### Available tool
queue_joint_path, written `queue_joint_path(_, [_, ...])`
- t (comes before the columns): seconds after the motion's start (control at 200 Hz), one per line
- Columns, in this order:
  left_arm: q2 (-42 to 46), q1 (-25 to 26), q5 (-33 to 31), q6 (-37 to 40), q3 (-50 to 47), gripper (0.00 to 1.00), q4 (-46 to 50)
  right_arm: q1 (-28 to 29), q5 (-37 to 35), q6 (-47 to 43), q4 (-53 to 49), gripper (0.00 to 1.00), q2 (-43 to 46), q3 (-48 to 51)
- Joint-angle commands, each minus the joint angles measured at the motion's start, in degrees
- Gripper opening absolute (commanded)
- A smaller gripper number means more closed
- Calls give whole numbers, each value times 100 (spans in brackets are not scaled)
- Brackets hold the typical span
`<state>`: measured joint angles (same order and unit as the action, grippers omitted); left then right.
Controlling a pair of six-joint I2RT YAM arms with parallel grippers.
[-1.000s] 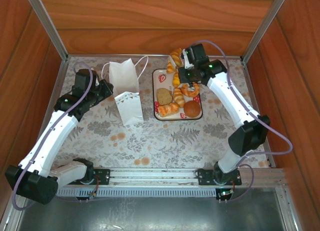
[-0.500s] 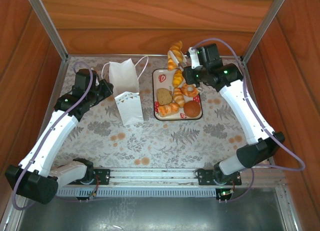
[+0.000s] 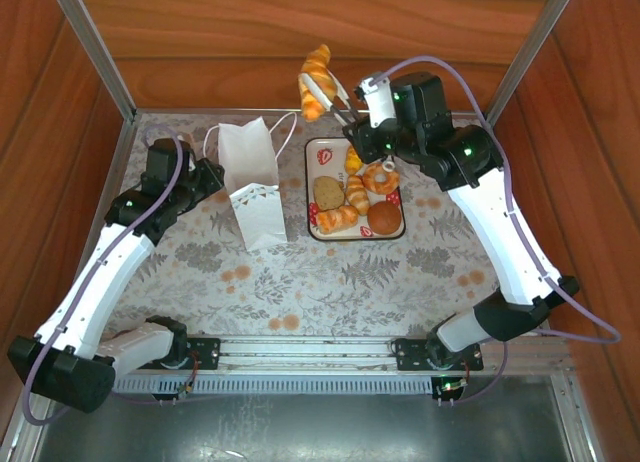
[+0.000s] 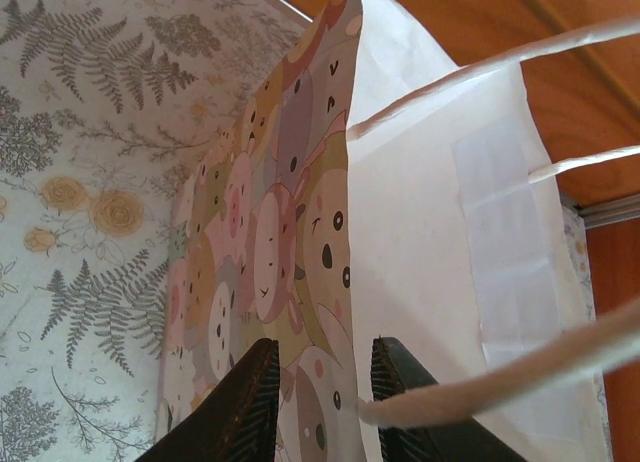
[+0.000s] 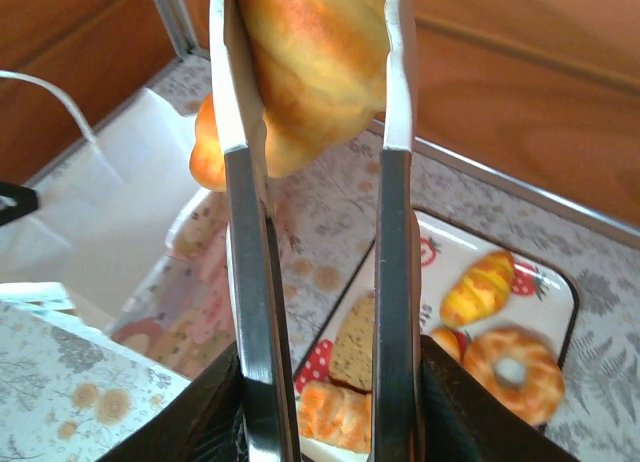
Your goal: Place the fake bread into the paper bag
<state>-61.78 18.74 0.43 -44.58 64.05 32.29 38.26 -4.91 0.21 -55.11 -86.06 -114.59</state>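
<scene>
We are watching the right claw (image 3: pixel 362 122), clenched on the tongs (image 5: pixel 245 232), carrying a croissant (image 3: pixel 316 82) that a second ago was sitting low by the far edge of the tray (image 3: pixel 309 197). It is now hanging high, clear of the tray, and heading left toward the paper bag (image 3: pixel 248 167). So one piece is travelling, not yet over the bag's mouth, while the doughnut (image 3: pixel 380 177), the bun (image 3: pixel 383 217) and the other pastries are waiting on the tray. The left claw (image 4: pixel 318 407) is staying put, straddling the bag's patterned side wall; we cannot tell whether it is pinching the paper or merely bracketing it.
</scene>
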Motion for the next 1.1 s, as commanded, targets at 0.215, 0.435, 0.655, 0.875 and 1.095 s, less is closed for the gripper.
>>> queue_joint_path(0.215, [183,-64,-74,108,-31,23,67,847,-12,-221,266,40,-672,-657])
queue_joint_path(0.435, [205,-71,-60,133,-84,16,67,1142,-68,-214,82,40,-1275,-942])
queue_joint_path(0.655, [193,-72,-68,121,-107,9,67,1287,117,-181,-170,40,-1552,-899])
queue_joint_path(0.875, [168,-72,-78,139,-112,8,68,1350,266,-188,-348,40,-1703,-881])
queue_joint_path(1.095, [181,-77,-82,129,-130,8,67,1406,307,-314,-504,41,-1791,-890])
